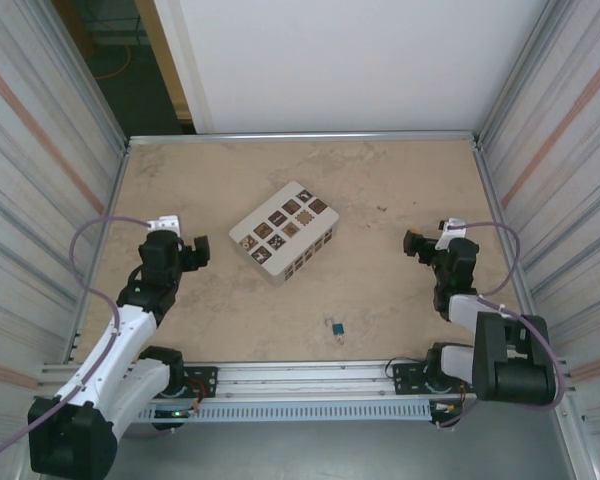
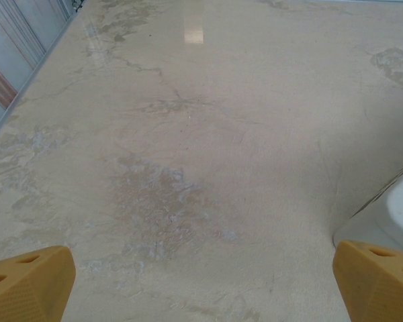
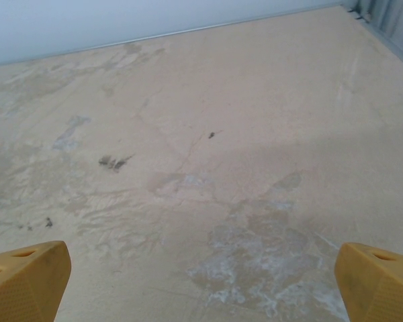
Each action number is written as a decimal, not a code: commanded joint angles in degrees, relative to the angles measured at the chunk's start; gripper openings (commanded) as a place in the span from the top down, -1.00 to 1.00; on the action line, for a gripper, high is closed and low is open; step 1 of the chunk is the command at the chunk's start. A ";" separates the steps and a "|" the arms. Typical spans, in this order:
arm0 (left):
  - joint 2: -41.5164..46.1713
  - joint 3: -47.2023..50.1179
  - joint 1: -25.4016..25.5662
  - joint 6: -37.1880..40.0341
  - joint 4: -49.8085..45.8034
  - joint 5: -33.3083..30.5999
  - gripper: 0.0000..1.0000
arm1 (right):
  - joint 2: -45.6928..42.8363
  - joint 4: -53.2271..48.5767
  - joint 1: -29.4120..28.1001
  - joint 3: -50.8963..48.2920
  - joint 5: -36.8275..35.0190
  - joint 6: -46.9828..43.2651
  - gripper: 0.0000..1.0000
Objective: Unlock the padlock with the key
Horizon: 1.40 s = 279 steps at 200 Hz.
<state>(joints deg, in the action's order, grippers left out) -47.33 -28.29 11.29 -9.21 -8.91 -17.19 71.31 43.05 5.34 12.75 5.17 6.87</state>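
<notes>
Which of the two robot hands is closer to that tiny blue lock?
The right gripper. The padlock lies on the table right of centre, near the front edge; the left gripper is farther away, left of the white box.

The table (image 1: 400, 290) looks like beige marbled stone or laminate. It is smooth, mottled with paler scuffed patches, and a soft glare in the left wrist view suggests a semi-gloss finish. The left fingers (image 2: 27, 285) and right fingers (image 3: 379, 282) are matt yellow-orange plastic with a fine grain. The padlock (image 1: 337, 327) has a blue-teal body and a pale shackle, probably metal, though it is too small to judge. The white box (image 1: 283, 232) looks matt and is set with brown tiles. The rail (image 1: 310, 375) is pale brushed metal.
</notes>
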 commanded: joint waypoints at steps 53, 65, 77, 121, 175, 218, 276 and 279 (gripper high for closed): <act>0.22 0.87 -0.70 -0.21 1.83 -0.81 -0.97 | 14.00 16.18 1.17 1.97 6.87 -1.59 -0.98; 0.14 1.09 -0.82 0.11 2.49 -0.67 -0.97 | 15.43 16.12 1.17 2.57 6.74 -1.45 -0.98; 0.11 1.47 -0.83 1.09 3.78 -0.10 -0.97 | 16.71 14.59 1.25 4.51 6.35 -1.12 -0.98; -0.39 4.03 -0.83 5.71 9.78 -1.30 -0.97 | 16.91 2.84 -1.23 10.54 0.07 -1.98 -0.98; -3.38 10.40 -3.00 8.77 22.57 -2.50 -0.98 | 17.02 2.93 -1.42 10.49 -0.38 -2.11 -0.98; -8.01 12.29 -7.05 9.14 29.59 3.08 -0.97 | 16.96 2.96 -1.50 10.49 -0.58 -2.20 -0.98; -14.26 12.03 -7.85 12.41 37.19 7.65 -0.97 | 17.01 3.07 -1.49 10.46 -0.57 -2.22 -0.98; -14.59 12.17 -7.98 12.52 37.73 7.96 -0.98 | 16.95 3.09 -1.56 10.51 -0.57 -2.22 -0.98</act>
<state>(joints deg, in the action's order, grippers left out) -60.31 -16.62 4.38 0.54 21.67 -12.14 88.05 46.33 4.12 22.98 5.58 6.22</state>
